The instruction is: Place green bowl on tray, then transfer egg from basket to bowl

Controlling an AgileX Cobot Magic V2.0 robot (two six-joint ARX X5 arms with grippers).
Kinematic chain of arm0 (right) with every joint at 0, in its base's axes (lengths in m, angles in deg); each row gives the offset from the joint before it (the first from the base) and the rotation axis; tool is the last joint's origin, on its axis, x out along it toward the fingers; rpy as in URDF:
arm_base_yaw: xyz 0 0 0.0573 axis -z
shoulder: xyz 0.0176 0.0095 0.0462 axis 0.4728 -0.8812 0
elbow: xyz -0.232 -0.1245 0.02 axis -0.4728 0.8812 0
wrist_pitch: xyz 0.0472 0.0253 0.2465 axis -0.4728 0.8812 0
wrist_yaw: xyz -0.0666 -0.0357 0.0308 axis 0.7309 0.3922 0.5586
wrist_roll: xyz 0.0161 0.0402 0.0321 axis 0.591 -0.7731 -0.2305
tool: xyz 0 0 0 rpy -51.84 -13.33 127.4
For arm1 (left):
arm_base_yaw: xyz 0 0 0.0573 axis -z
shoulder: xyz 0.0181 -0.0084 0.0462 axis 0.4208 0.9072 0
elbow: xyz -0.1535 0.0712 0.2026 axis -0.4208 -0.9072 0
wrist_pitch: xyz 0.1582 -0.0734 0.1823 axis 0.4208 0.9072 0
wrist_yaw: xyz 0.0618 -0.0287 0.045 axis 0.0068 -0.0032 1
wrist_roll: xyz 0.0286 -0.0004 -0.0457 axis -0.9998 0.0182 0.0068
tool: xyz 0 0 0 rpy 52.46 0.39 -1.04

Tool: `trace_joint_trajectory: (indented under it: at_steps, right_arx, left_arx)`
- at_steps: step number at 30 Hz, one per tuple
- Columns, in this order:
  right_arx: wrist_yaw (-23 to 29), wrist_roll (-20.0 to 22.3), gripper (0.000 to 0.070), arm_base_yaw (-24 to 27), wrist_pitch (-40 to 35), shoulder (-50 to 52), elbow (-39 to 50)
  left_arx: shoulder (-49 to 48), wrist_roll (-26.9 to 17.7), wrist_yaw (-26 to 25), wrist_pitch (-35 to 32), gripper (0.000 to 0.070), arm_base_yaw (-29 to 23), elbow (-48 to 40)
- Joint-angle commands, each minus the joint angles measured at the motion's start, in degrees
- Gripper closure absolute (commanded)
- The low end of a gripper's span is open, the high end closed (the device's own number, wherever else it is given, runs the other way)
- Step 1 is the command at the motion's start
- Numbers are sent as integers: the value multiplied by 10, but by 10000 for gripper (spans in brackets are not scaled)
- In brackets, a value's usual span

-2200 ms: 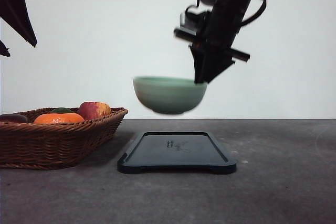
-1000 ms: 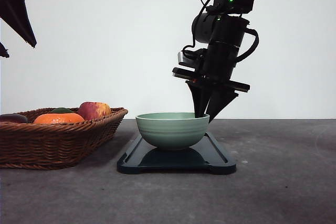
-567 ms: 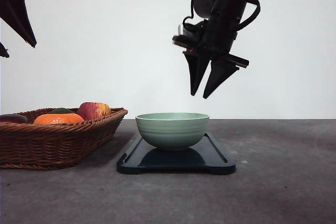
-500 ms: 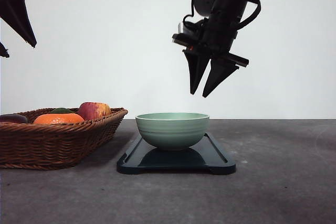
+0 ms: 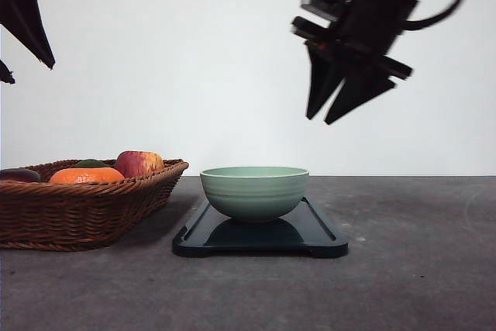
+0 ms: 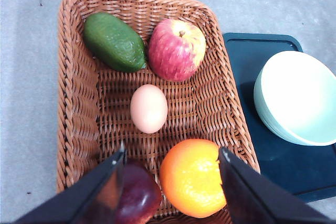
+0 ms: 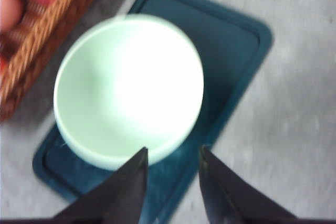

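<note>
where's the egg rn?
In the left wrist view the egg lies loose on the floor of the basket, mid-basket, between the apple and the orange, touching neither.

Both my tools up in the air, fingers apart, gripping nothing.

My right tool [image 5: 332, 118] hangs high on a tilted wrist, its two dark pointed fingers [image 5: 317, 94] spread and aimed down and to my left. My left tool [image 6: 172, 157] points downward with its fingers [image 6: 107, 182] set wide, and its arm shows dark at the upper edge of the front view.
</note>
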Motion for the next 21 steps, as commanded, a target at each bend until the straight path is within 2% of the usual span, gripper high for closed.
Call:
trace_joint_trajectory:
  at_steps: [1, 9, 16, 21]
  right_arx:
    - [-1, 3, 513, -1, -21, 27, 33]
    - [1, 3, 513, 11, -71, 178, 200]
    - [1, 4, 512, 29, -48, 290, 289]
    - [1, 7, 512, 29, -14, 331, 296]
  left_arx:
    - [3, 0, -2, -4, 350, 1, 14]
    - [4, 0, -3, -2, 349, 2, 14]
    - [7, -2, -3, -8, 342, 26, 14]
    - [45, -7, -1, -11, 263, 51, 34]
